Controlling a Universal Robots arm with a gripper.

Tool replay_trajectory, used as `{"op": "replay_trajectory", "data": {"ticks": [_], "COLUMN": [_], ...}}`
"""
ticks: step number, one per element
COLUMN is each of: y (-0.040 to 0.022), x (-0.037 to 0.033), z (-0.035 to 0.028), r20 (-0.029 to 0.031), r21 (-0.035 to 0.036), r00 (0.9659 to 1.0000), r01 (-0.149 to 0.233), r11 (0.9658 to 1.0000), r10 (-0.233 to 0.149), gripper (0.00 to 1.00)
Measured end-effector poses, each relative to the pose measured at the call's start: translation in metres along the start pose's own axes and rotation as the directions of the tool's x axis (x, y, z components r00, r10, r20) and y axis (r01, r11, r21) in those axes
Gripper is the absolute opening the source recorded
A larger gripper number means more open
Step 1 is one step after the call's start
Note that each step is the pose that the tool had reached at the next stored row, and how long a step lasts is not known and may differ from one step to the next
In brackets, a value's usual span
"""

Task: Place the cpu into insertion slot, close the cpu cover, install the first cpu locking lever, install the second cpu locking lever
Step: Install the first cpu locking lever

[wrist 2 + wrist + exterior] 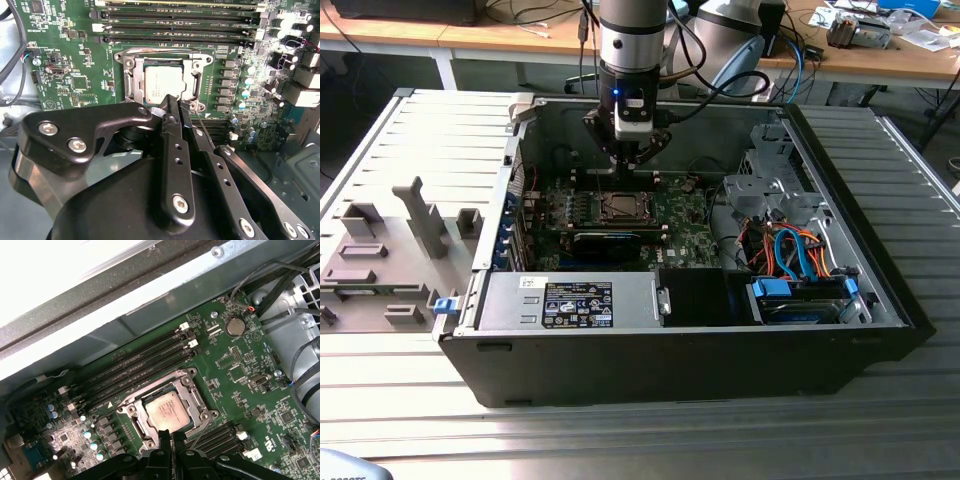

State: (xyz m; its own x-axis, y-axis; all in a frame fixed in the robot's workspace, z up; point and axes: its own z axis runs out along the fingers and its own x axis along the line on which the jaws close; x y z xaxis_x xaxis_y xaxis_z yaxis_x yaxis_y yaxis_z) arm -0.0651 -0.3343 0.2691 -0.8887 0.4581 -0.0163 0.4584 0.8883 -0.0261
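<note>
We find the cpu (162, 84) lying flat in the insertion slot (188, 82), silvery-grey top up, on the green motherboard (75, 75) inside the open computer case (720, 370). The cpu cover (131, 80), a thin bright stamped-metal frame, lies down around it, and the chip's top shows through the square window. We judge placing and covering done, since the frame sits level with the board rather than tilted up on its hinge. The gripper (175, 104) hangs nose-down at the socket's edge, next to one of the two banks of long black memory slots (175, 22). In the exterior view it drops straight from the arm into the case. Its matte black fingers (164, 440), slim flat bars with small holes, are drawn almost together, leaving a dark slit between them. We cannot tell whether anything is pinched there. A thin steel-wire locking lever (202, 125) runs slantwise just beside the fingertips, its hooked end near the cover's corner. We read the narrow closure and edge-on approach as suited to working such a slender rod, not a flat chip. Another wire rod (165, 49) lies along the cover's edge next to the other memory slots. Whether it is latched we cannot say.
</note>
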Motion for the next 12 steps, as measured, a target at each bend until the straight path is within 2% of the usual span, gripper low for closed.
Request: {"op": "replay_trajectory", "data": {"ticks": [12], "y": [0.0], "x": [0.0], "z": [0.0], "r20": [0.0002], "r21": [-0.0001], "r00": [1.0], "r01": [0.008], "r11": [1.0], "r10": [-0.008], "gripper": [0.16]}}
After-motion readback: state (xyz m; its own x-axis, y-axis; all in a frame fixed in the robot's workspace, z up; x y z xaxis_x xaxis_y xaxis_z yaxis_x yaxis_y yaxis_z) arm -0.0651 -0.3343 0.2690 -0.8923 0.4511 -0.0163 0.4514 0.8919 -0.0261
